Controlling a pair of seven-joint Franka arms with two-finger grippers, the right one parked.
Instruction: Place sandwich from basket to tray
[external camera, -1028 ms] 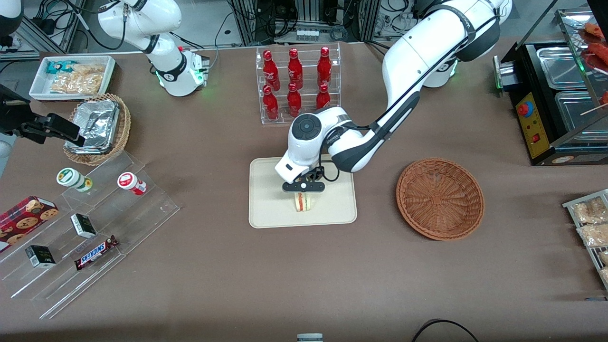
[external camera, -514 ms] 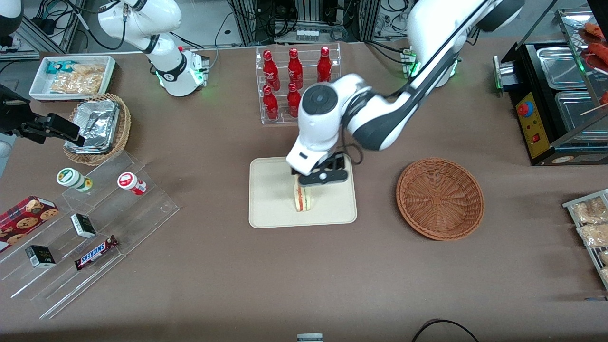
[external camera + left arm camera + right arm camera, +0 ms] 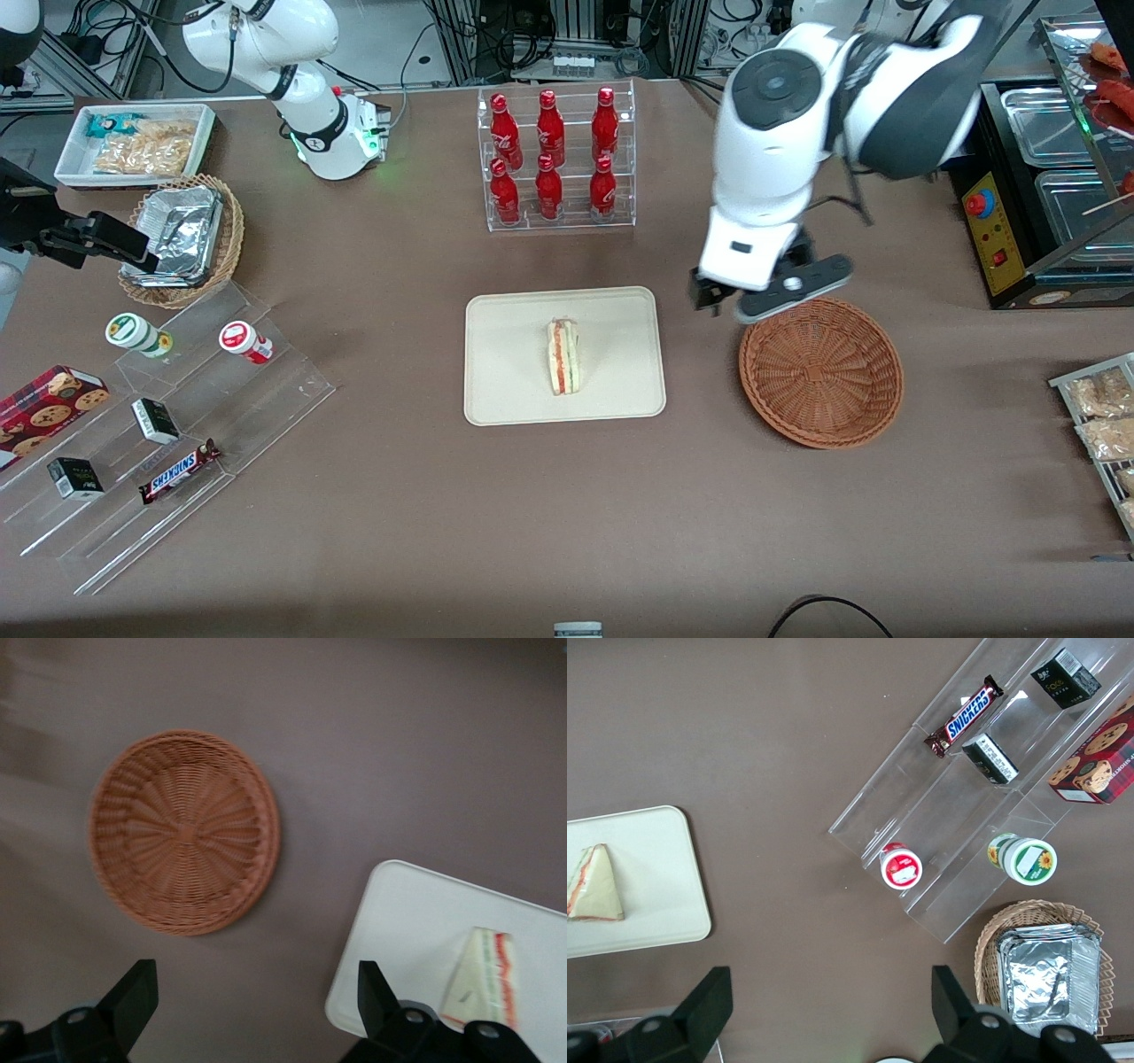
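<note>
Pincer (image 3: 769, 297) raised above basket (image 3: 821, 370) rim (fingers spread, nothing held), sandwich (image 3: 563, 356) on tray (image 3: 501, 354)

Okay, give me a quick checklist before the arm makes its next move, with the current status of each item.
1. Sandwich on the tray: ok, it lies inside the rim.
2. Gripper free of the sandwich: ok, it hangs above the table beside the basket's rim, fingers open and holding nothing.
3. Basket emptied: ok, nothing lies in it.
4. Tray flat on the table: ok.
5. Sandwich intact: ok, the wedge keeps its shape, filling layers showing.
6. Bottle rack undisturbed: ok, bottles upright.
</note>
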